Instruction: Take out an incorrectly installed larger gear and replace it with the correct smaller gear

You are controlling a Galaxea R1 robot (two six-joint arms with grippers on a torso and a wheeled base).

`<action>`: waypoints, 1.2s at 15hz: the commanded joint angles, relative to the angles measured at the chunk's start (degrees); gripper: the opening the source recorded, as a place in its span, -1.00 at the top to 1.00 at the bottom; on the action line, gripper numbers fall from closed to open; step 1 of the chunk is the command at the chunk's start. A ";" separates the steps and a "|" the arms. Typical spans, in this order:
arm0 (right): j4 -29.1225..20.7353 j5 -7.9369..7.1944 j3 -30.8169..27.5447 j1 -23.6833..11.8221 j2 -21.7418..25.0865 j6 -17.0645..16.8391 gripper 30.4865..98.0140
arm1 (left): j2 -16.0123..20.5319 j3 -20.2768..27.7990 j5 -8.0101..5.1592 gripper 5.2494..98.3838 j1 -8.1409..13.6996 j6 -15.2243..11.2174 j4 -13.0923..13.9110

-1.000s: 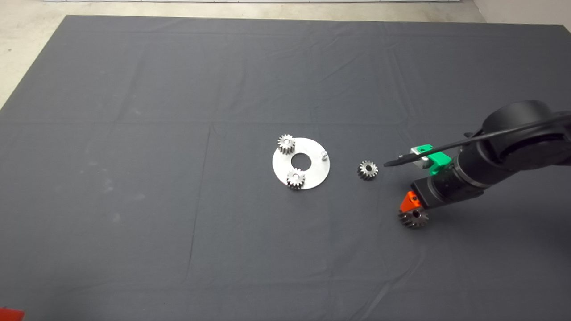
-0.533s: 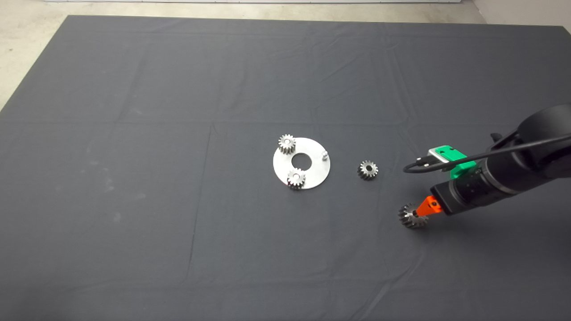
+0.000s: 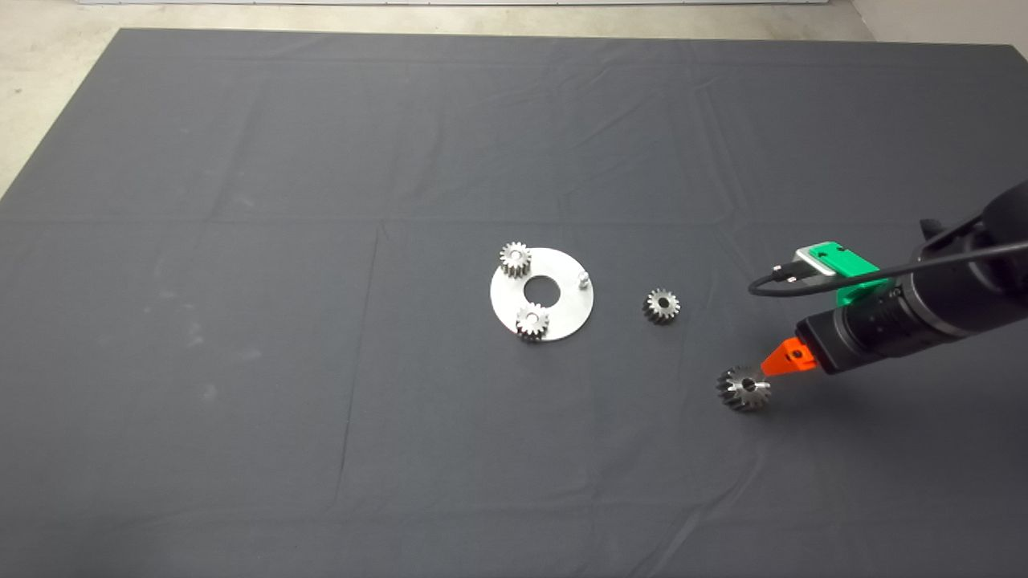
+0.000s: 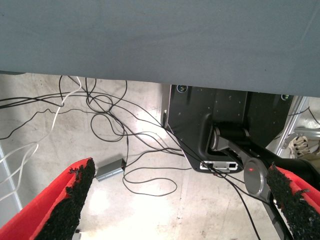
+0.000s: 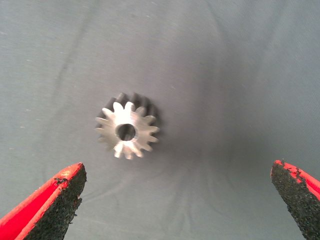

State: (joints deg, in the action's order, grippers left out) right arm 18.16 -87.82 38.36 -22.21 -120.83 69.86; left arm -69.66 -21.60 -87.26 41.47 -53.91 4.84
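The larger gear (image 3: 744,388) lies flat on the mat at the right, shiny, with long slanted teeth. My right gripper (image 3: 773,368) hovers just right of it, open and holding nothing. In the right wrist view the larger gear (image 5: 128,131) sits on the mat ahead of the right gripper (image 5: 176,169), touching neither red finger. The smaller gear (image 3: 662,306), dull dark grey, lies loose on the mat between the larger gear and the round steel plate (image 3: 564,311). My left gripper (image 4: 180,168) is parked off the mat, open, out of the head view.
Two bright silver gears (image 3: 515,258) (image 3: 532,321) sit on the plate, and a bare pin (image 3: 585,278) stands at its right edge. A black cable (image 3: 851,278) loops over the right wrist. The left wrist view shows floor, tangled cables (image 4: 105,120) and a black base (image 4: 210,125).
My right gripper has drawn back to the right, off the larger gear, which stays where it lay on the mat. My left gripper has moved out of the head view. Nothing else has moved.
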 commanded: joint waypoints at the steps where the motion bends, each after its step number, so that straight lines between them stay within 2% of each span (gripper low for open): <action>1: -0.41 -5.78 1.49 -1.70 -4.66 -0.25 -0.99 | 0.17 0.50 -1.69 -0.79 0.10 0.32 0.61; 3: -0.15 -5.78 3.35 -1.01 -7.92 -0.43 -0.99 | 0.26 0.52 -1.69 -0.79 0.10 0.21 0.61; 4: 0.27 -5.87 3.70 0.63 -10.29 -0.52 -0.99 | 0.26 0.52 -1.69 -0.79 0.10 0.21 0.61; 10: 7.82 -6.05 13.27 5.06 -17.46 -1.40 -0.99 | 0.26 0.61 -1.69 -0.82 0.10 0.21 0.70; 11: 8.52 -6.05 14.40 5.42 -17.82 -1.49 -0.99 | 0.21 0.61 -1.60 -0.91 0.10 0.21 0.79; 13: 9.08 -5.96 16.01 5.42 -17.91 -1.83 -0.99 | 0.34 0.61 -1.60 -0.91 0.10 0.21 0.79; 18: 9.08 -5.78 20.06 5.25 -18.43 -5.42 -0.99 | 0.44 0.61 -1.60 -0.91 0.10 0.03 0.79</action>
State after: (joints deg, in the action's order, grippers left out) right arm 24.69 -87.63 54.65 -16.29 -138.34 67.26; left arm -69.50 -21.52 -87.29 41.47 -53.93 4.88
